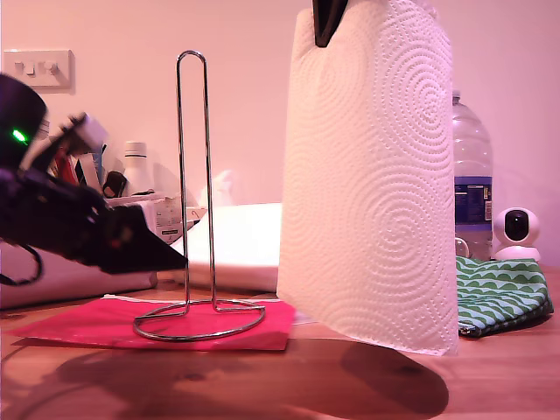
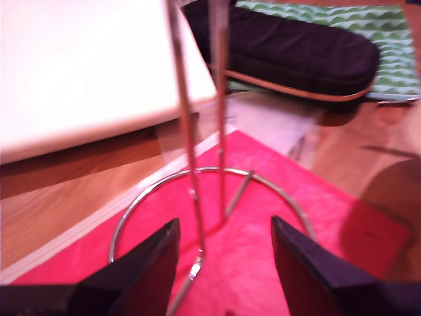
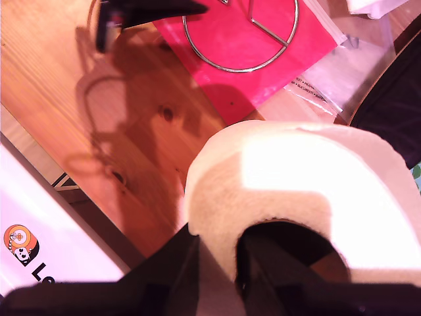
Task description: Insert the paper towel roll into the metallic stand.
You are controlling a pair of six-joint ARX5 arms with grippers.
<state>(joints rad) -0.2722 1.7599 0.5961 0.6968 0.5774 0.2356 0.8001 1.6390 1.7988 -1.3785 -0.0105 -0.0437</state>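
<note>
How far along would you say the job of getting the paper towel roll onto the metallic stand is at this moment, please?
Roughly halfway. Done: my second claw has gripped the paper towel roll by its top wall and lifted it off the table. In hand: the roll hangs beside the metallic stand, on the exterior view's right, while my first claw sits open around the stand's rods near the base. Left: carrying the roll over the loop and lowering it on.

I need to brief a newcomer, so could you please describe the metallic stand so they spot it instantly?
Look at the red mat on the wooden table. The metallic stand rises from it, beside the paper towel roll: a thin chrome hairpin loop on a round wire ring, the only see-through wire thing.
</note>
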